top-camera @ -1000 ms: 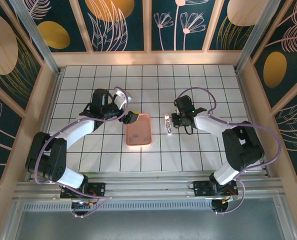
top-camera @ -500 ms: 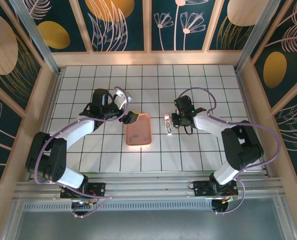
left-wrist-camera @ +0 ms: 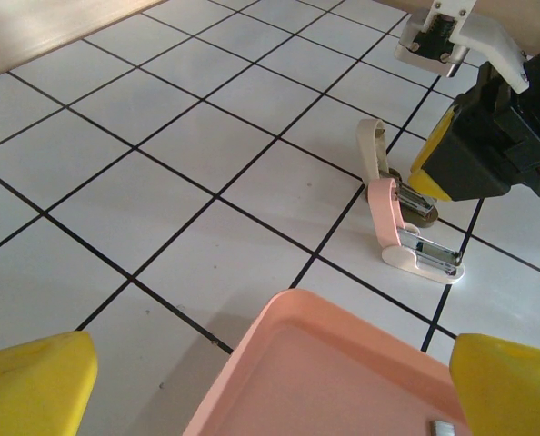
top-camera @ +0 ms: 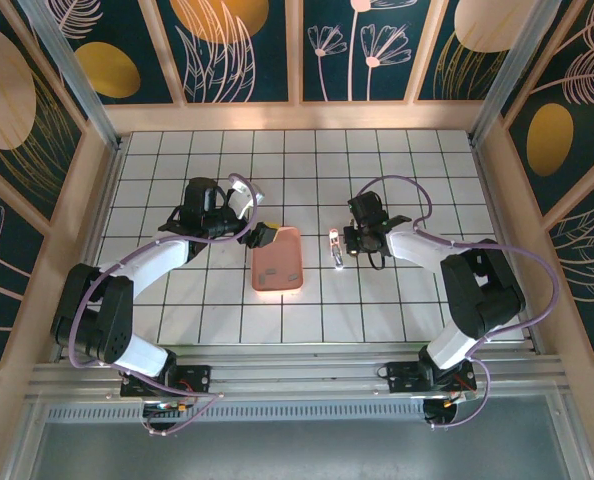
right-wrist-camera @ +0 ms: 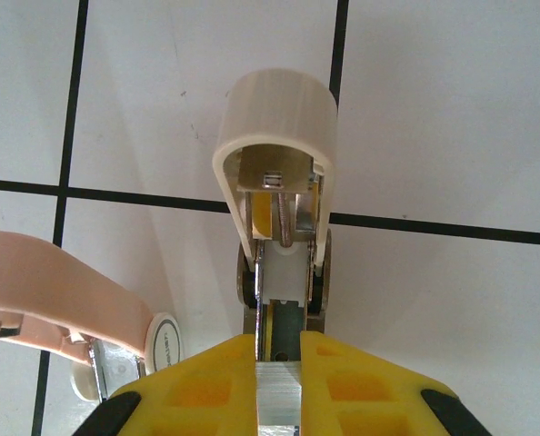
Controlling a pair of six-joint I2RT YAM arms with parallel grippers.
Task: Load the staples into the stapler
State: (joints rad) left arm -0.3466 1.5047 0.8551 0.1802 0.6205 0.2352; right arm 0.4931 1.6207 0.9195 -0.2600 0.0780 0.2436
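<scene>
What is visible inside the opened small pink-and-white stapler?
Under the raised cover of the mini pink-and-white stapler: silvery metal walls and a thin spring rod. The right gripper is at the cream stapler beside it; staples in the pink-and-white one cannot be judged.

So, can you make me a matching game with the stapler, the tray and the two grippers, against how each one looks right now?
1 stapler
2 tray
3 left gripper
4 right gripper

A jaws wide apart
B shallow, with a raised rim
C shut on a strip of staples
D hinged open, metal inside showing

Pairs: 1-D, 2-B, 3-A, 4-C
</scene>
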